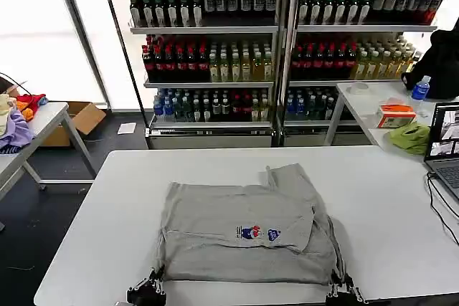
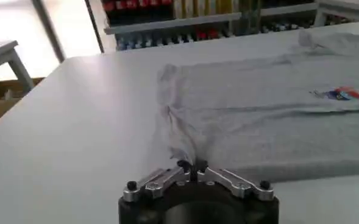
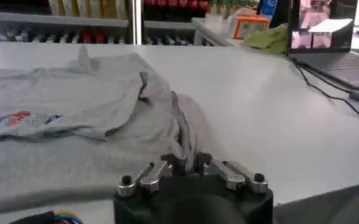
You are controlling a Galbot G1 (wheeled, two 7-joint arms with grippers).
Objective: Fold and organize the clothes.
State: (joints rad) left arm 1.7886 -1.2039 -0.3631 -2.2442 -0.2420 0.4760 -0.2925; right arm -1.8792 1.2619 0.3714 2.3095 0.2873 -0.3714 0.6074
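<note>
With the left gripper and right gripper each pinched shut on the shirt at seven and five o'clock, we should lift both corners evenly toward twelve.

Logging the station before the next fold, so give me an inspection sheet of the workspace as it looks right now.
Surface: white table, bare around the garment.
Job's things: grey shirt, partly folded, chest print up.
Clutter: laptop at the table's right edge.
Grippers: left gripper and right gripper each shut on a near corner of the shirt.
Cables: black cable beside the laptop.
Surroundings: drink shelves, side table with lime-green cloth.
</note>
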